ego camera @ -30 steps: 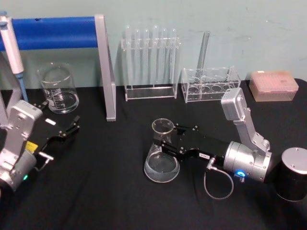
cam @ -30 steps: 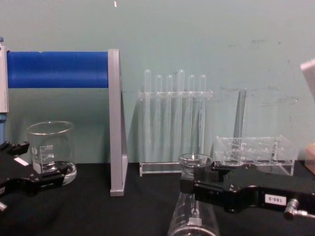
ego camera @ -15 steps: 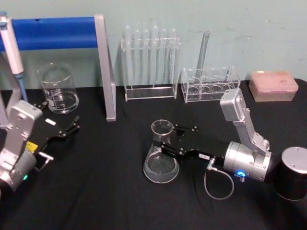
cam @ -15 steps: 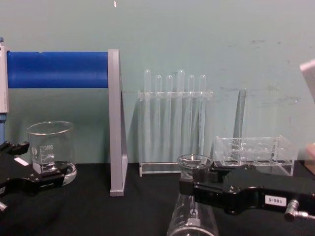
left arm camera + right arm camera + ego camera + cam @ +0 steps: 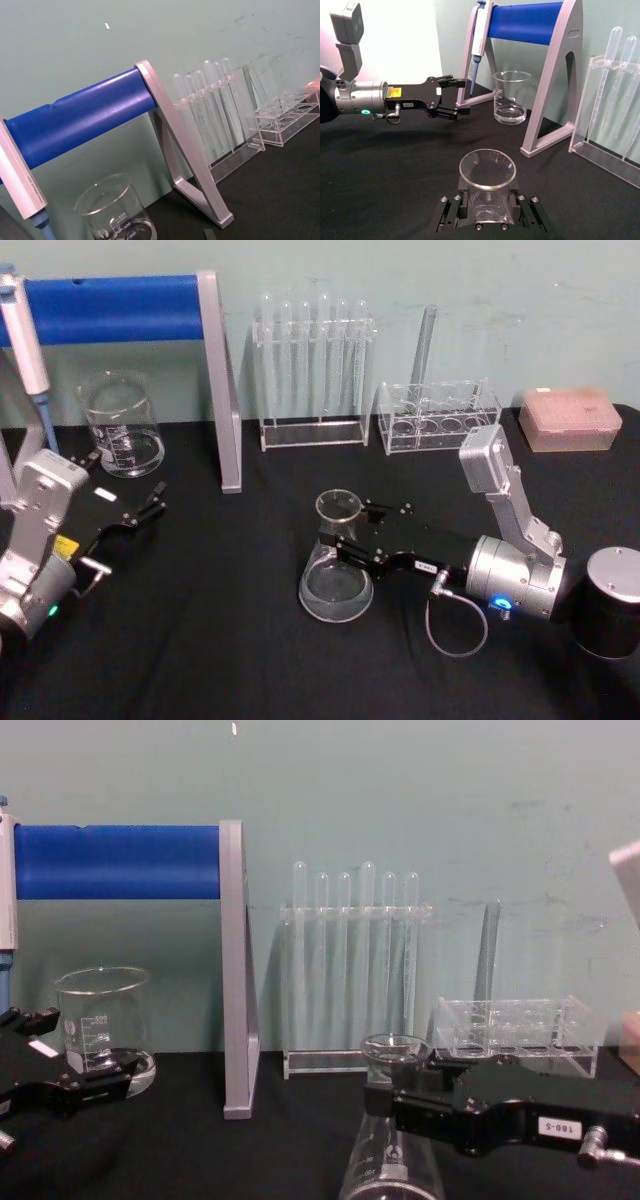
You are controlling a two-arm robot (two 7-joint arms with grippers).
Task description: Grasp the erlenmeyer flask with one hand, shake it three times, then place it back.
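Item, as I log it: clear glass conical flask [image 5: 334, 585], frame centre, upright, long axis vertical. Right black boxy pincer [image 5: 338, 534] reaches in from lower right, clamped round its neck. Left pincer [image 5: 150, 506] idle, agape, left edge.

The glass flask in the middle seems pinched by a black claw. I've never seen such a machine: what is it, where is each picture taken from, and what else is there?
It is a robot with two arms, each ending in an end effector, a two-fingered clamp. The head view looks down from above, the chest view looks across the table, and each wrist view rides on an arm. The right end effector is shut on the neck of the erlenmeyer flask, which seems to stand on the black table. The left end effector hangs open near a beaker. Behind stand a test tube rack and a blue-barred stand.
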